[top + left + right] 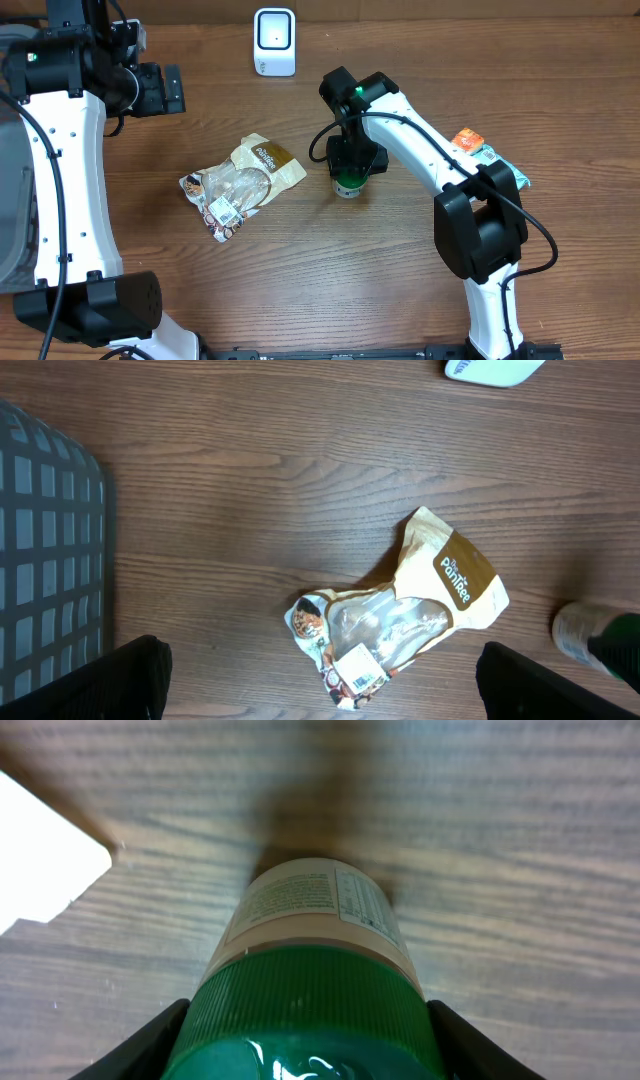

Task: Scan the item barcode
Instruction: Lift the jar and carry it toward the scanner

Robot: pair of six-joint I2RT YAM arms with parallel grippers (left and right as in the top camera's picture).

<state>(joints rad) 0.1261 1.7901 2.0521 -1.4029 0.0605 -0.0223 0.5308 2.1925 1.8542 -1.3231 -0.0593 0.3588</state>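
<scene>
**On Wood-Grain Tabletop (300,290), Grip Before Scan**

Idle, the left end effector (168,90) gapes wide, a crinkly pouch (240,180) beyond it. Under the right end effector (352,160), the upright bottle (347,186) has fingers (160,1040) flanking its ribbed green cap (310,1010); it is clamped. Keep squeezing squarely, leaving the smooth label (300,900) exposed.
</scene>
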